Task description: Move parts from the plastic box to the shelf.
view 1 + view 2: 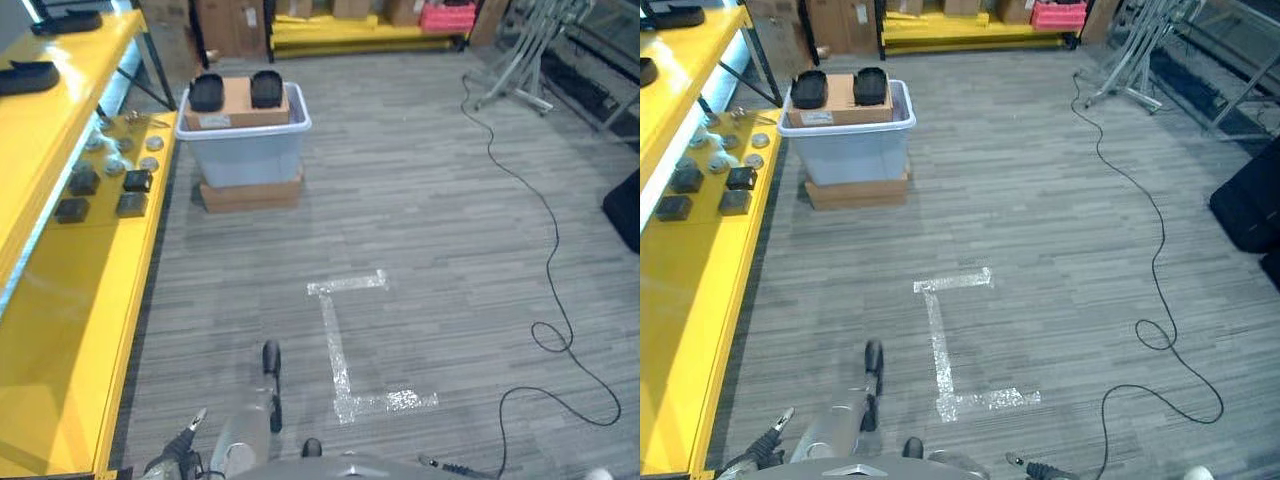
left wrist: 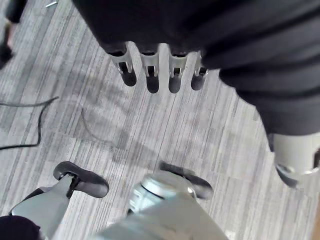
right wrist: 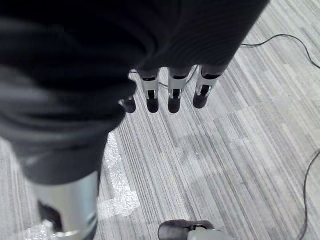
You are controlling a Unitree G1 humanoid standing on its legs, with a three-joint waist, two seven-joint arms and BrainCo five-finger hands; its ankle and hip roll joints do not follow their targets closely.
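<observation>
While both our left hand (image 2: 155,75) and right hand (image 3: 172,92) hung open and empty, the black parts (image 1: 207,91), well ahead in the plastic box (image 1: 245,150), looked stiff and light, best grasped across their sides.

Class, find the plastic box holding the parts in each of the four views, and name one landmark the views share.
Left eye view: plastic box upper left of centre, beside the yellow shelf.
Right eye view: box upper left, by the same shelf.
Left wrist view: not in it.
Right wrist view: not in it.
Shared landmark: the grey striped floor.
</observation>
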